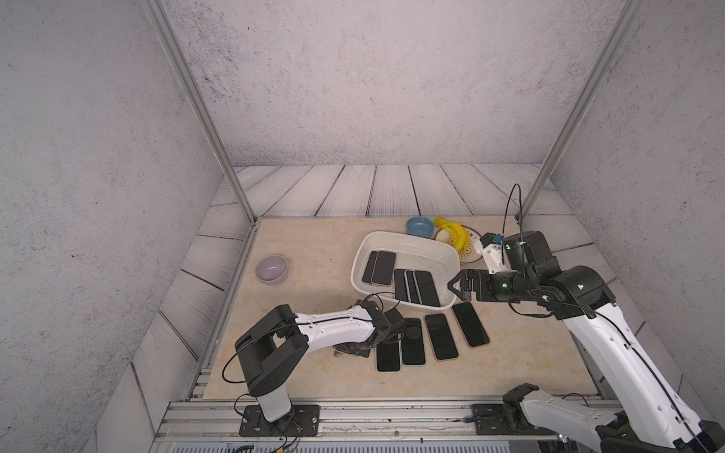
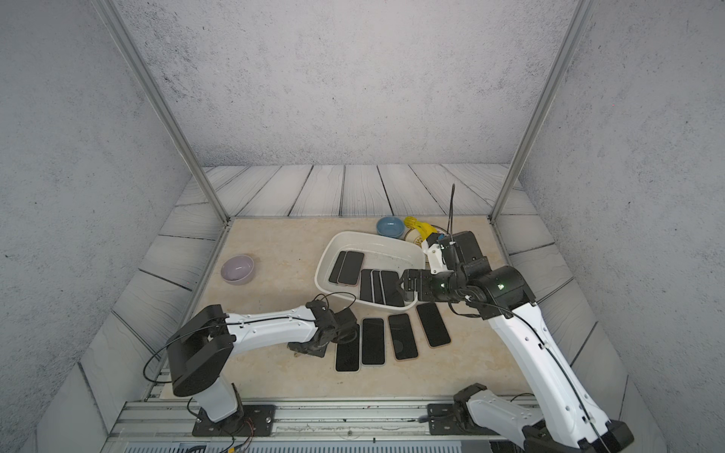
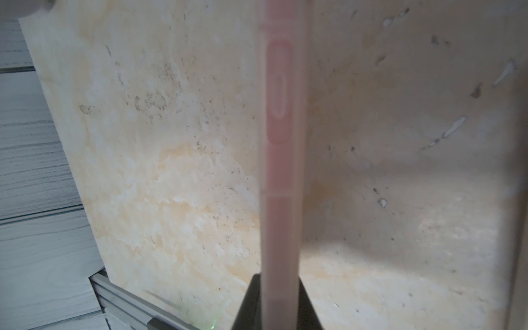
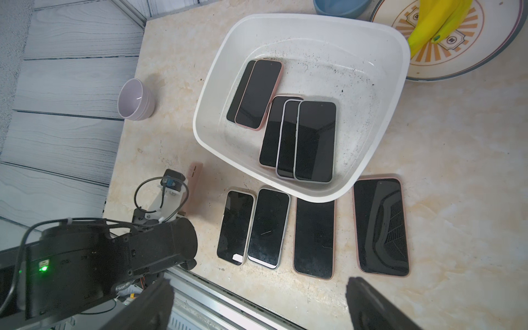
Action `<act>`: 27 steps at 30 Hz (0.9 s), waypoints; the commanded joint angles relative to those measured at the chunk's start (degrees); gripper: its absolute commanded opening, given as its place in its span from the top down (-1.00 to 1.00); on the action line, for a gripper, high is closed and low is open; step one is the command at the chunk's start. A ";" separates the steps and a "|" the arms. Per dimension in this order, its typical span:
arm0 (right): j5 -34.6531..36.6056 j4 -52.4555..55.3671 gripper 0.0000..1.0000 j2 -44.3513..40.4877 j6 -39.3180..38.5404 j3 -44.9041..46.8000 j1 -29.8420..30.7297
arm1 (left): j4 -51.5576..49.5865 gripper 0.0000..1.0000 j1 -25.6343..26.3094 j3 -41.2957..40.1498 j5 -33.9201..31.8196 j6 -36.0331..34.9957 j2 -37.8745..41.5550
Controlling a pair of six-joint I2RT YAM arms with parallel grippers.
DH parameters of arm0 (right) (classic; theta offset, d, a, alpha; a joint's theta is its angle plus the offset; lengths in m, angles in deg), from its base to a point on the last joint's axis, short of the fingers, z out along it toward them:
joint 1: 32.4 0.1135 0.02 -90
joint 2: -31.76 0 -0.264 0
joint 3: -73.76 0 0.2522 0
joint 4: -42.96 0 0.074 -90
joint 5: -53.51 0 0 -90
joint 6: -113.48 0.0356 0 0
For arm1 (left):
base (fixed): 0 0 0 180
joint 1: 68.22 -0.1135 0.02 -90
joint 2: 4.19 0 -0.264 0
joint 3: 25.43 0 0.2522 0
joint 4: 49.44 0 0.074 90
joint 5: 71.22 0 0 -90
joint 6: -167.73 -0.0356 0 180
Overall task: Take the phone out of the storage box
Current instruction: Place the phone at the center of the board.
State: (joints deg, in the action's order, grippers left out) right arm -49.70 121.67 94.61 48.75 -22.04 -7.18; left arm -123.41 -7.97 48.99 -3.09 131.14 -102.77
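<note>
Left wrist view shows a phone in a soft pink case (image 3: 278,143) standing on its thin edge, pinched tight by the black left gripper (image 3: 278,300) over the beige stone table (image 3: 171,171). Far to the left of that hand sits a round lilac bowl (image 1: 271,269). Just to its right, four flat dark phones (image 1: 441,336) lie side by side. Past them is the storage box (image 1: 427,257), a shallow white plastic tub, with five more dark phones (image 1: 418,286) inside in two overlapping piles. The right gripper (image 1: 454,284) is spread wide and empty, up by the tub's corner, with the nearest pile just in front of its tips. Beyond this hand are a small round blue bowl (image 1: 419,226) and a yellow banana (image 1: 458,237) on a round patterned plate (image 4: 463,61). I think one phone is out and waiting to be put down by the row, and the right hand is getting ready for the next. It would need to come down on the top phone of the near pile and pinch its long sides. The pink phone is blurry, and I cannot tell if it touches the table. In the top views the left arm covers its own jaws and part of one phone, and the right arm hides part of the plate.
</note>
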 commanded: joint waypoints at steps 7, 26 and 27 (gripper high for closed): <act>0.22 0.01 -1.00 0.52 -1.29 0.56 -1.21 | 5.31 0.96 1.74 0.15 4.87 2.35 -3.28; 0.29 0.53 -1.00 -1.67 -2.05 2.94 -2.02 | 9.05 0.33 7.33 6.37 10.95 1.45 -7.46; 0.34 0.56 -0.99 -1.67 -2.06 2.87 -2.05 | 9.05 0.30 7.50 6.57 11.25 1.67 -7.41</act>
State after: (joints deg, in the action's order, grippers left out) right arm -49.77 121.67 94.00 47.75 -19.51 -8.98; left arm -121.98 -1.48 54.54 0.67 132.12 -109.35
